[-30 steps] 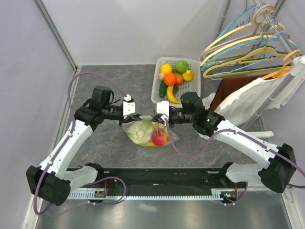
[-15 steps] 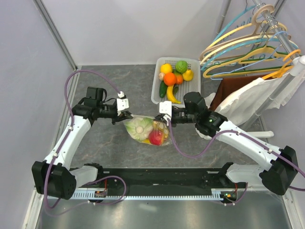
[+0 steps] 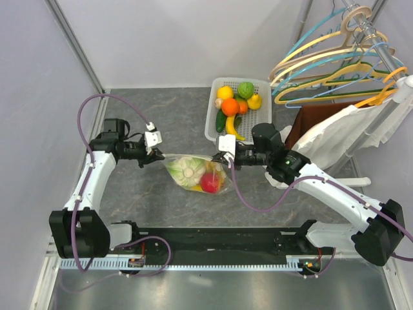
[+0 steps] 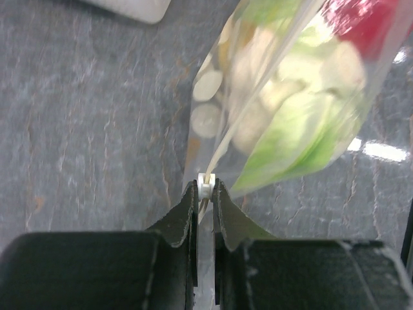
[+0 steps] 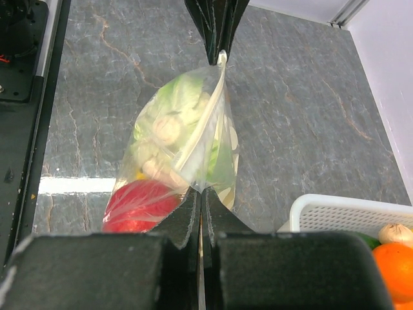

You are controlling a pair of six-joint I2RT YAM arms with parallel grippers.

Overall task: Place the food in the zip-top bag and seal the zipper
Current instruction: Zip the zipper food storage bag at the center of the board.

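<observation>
zip-top bag (image 3: 173, 161): top view, mid-table (image 3: 161, 116), strung between both grippers, just in front of the white basket (image 3: 213, 110)
food (image 3: 193, 173): pale green-white and red pieces inside the bag, more fruit in the basket
left gripper (image 3: 157, 155): at the bag's left end
right gripper (image 3: 222, 157): at the bag's right end
left wrist view: jaws nearly closed, pinching the white slider tab (image 4: 206, 185); bag hangs just beyond
right wrist view: fingers pressed together on the bag's near corner
zipper (image 5: 203, 123): taut line from right gripper across to left gripper
</observation>
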